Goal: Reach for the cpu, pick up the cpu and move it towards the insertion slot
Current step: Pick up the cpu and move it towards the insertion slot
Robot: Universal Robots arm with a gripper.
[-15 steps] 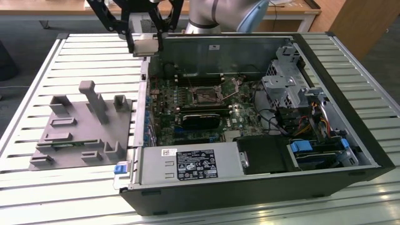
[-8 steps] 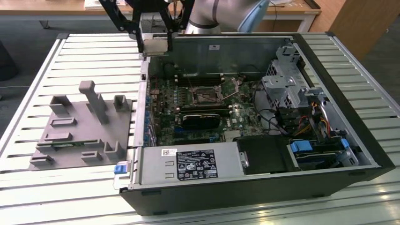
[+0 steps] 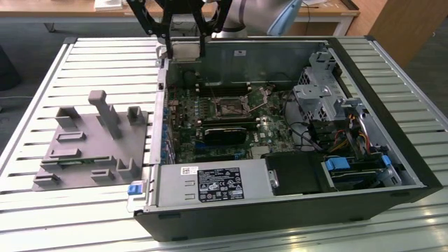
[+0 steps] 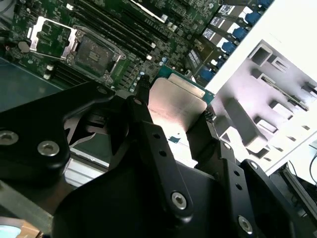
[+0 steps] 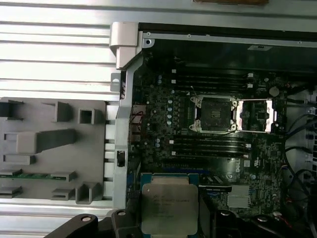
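Silvery metal catches the light on the cpu (image 4: 176,106), a flat square chip clamped edge to edge between the black fingers (image 4: 148,134) of the gripper (image 4: 173,106). In the first wrist view the same chip (image 5: 169,208) shows its pale lid and thin darker rim, with the fingers pressing it from either side.

In the exterior view, the gripper (image 3: 183,50) hangs in the air with the chip (image 3: 183,51) held above the far left corner of the open computer case (image 3: 392,173), at about eleven o'clock from the case's middle.

Nearest the exterior camera, a grey power supply box (image 3: 210,184) with a label lies along the front of the case. Beyond it lies the green motherboard (image 3: 185,131) carrying a black rectangular card (image 3: 225,134).

Farther back, at about twelve o'clock from that card, sits the insertion slot (image 3: 230,107), a small dark square socket in a shiny metal frame. The chip is well apart from it, at about eleven o'clock. In the first wrist view the socket (image 5: 214,113) stands open, its metal cover swung out beside it.

At nine o'clock from the case, a grey plastic fixture (image 3: 91,142) with upright blocks rests on the slatted metal table (image 3: 42,226).
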